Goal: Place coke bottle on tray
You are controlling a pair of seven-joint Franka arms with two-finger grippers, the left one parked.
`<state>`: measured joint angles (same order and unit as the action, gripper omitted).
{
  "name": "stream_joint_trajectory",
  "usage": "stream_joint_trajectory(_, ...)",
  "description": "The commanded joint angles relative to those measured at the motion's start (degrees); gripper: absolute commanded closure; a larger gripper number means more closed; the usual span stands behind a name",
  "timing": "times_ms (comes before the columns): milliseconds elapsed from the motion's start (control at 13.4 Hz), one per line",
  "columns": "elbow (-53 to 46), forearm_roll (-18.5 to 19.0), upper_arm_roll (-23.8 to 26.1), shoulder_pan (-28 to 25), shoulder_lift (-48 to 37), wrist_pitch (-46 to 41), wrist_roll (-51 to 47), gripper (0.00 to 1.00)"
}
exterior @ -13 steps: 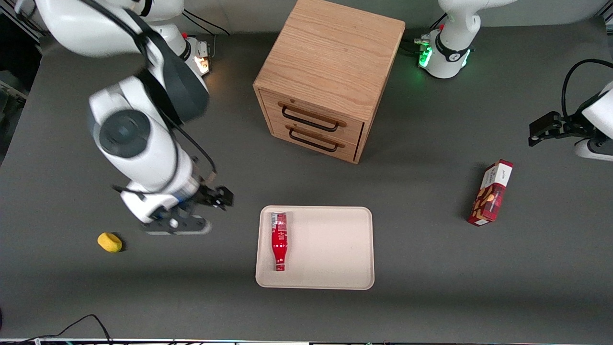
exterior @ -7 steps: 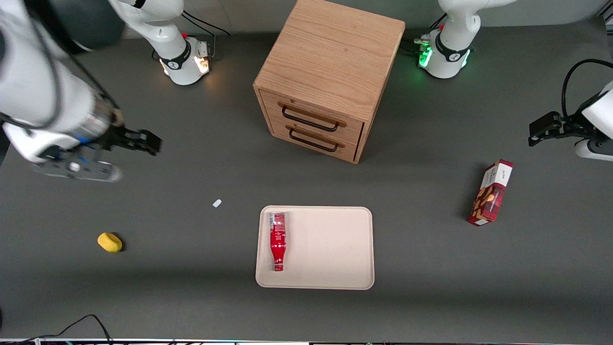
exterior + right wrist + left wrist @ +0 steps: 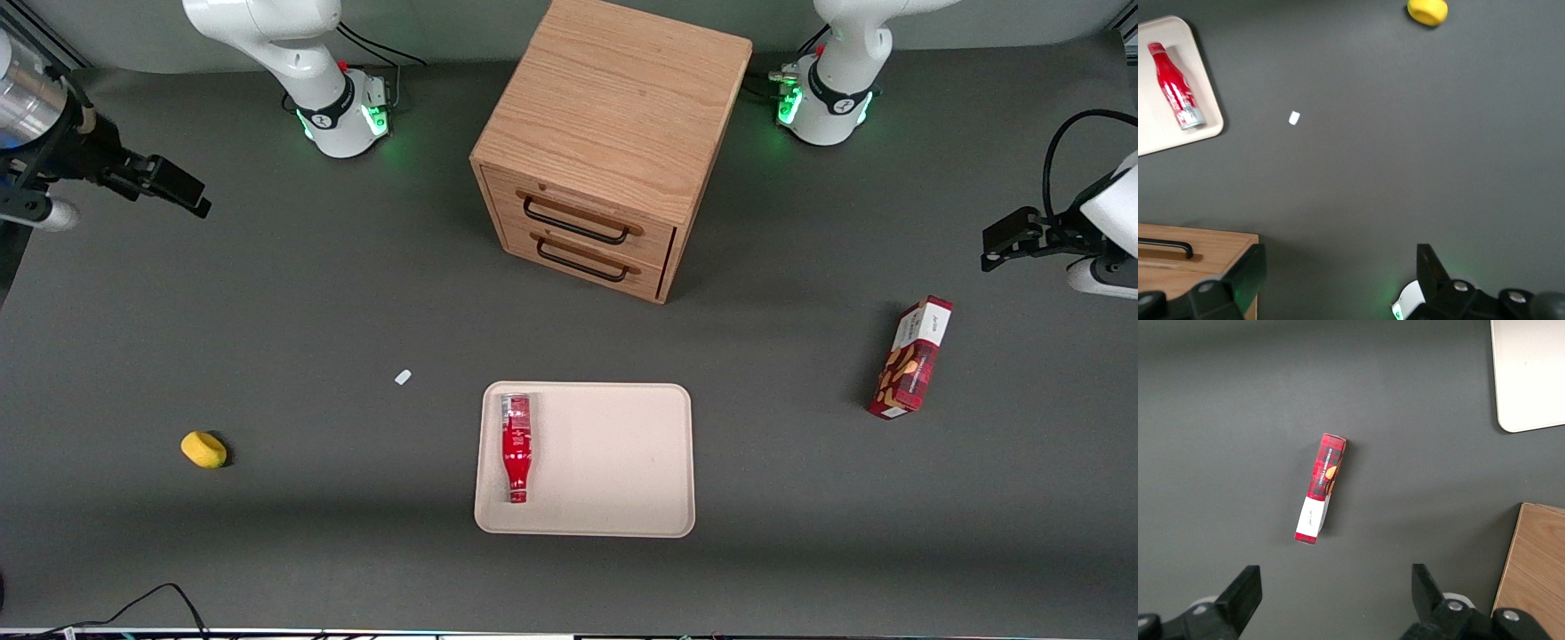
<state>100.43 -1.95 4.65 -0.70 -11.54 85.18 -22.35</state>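
Observation:
The coke bottle (image 3: 517,449), slim and red with white lettering, lies on its side on the beige tray (image 3: 613,462), along the tray's edge nearest the working arm, cap toward the front camera. The right wrist view also shows the coke bottle (image 3: 1177,87) resting on the tray (image 3: 1155,130). My right gripper (image 3: 173,188) hangs high above the table at the working arm's end, far from the tray and farther from the front camera than it. In its own wrist view the gripper (image 3: 1338,273) is open, with only bare table between the fingers.
A wooden two-drawer cabinet (image 3: 613,142) stands farther from the front camera than the tray. A red snack box (image 3: 911,358) lies toward the parked arm's end. A yellow object (image 3: 204,450) and a small white scrap (image 3: 403,377) lie toward the working arm's end.
The right arm rose and swung away from the spot beside the tray toward its own end of the table, uncovering the white scrap. Bottle and tray have not moved.

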Motion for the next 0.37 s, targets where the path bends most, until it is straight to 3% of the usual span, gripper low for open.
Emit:
stream_joint_trajectory(0,6.98,-1.56,-0.87,-0.44,-4.55,3.59,1.69,0.0)
stream_joint_trajectory(299,-1.35,-1.39,-1.04,-0.7,0.53,-0.35,0.81,0.0)
